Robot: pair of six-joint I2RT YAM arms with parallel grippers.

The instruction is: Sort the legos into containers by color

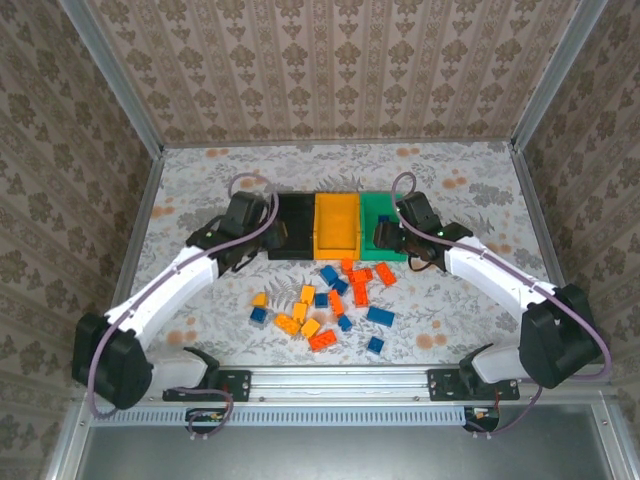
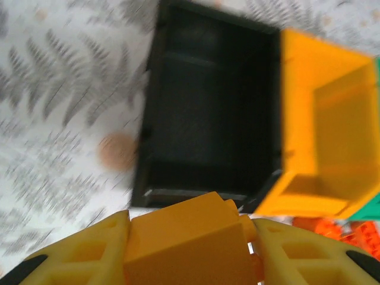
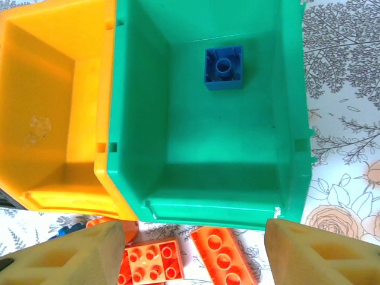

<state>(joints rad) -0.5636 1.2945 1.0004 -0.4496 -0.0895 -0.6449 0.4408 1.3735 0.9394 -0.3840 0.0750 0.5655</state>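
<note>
bolted at the near edge of the counter (image 1: 200, 190), the left arm (image 1: 165, 285) and the right arm (image 1: 495, 275) reach inward and away toward the middle. just beyond their bases the loose legos (image 1: 336, 302) lie scattered over the middle of the counter: yellow-orange, red-orange and blue bricks, several touching, with a long blue piece (image 1: 380, 316) at the near right of the cluster.

past them, the left gripper (image 2: 189, 261) is clamped on a yellow-orange brick (image 2: 184, 234), which is held between its two yellow fingers (image 2: 77, 258). it is at the left side of the black bin (image 2: 208, 119), and the left wrist view is blurred. the right gripper (image 3: 193, 252) is spread wide with nothing between its fingers (image 3: 65, 255). it hovers over the green bin, with red-orange bricks (image 3: 148, 264) lying on the counter just before its near wall.

farthest off, the three containers (image 1: 337, 225) stand joined in a row across the middle of the counter, black at the left, the yellow-orange bin (image 3: 47, 119) in the middle and green at the right. inside the green bin one blue brick (image 3: 224, 67) lies flat on the floor, close to the far wall.
</note>
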